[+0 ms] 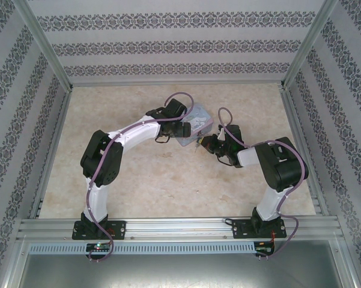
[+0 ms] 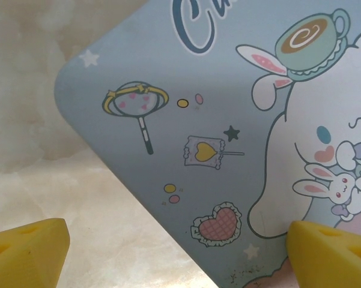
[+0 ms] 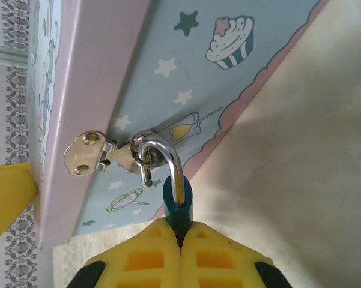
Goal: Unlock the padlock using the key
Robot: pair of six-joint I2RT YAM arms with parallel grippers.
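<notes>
Our right gripper (image 3: 180,231) is closed tight on the padlock (image 3: 175,210), its yellow fingers (image 3: 159,237) pinching the lower part of the blue-teal body so that only the top pokes out above them. We see the silvery shackle (image 3: 178,174) curving up from the body and hooked through the ring of the hasp (image 3: 87,155) on the side of the tin (image 3: 228,90); the shackle's short end stands free beside the body. Our left gripper (image 2: 177,258) is spread wide with nothing between its fingers, hovering above a corner of the tin's lid, one finger over the marbled table (image 2: 36,180). Seen from above, both grippers meet at the tin in mid-table. The lid shows a long-eared white cartoon figure, hearts and stars; of its cursive writing we can read only a capital C, cut off by the frame.
</notes>
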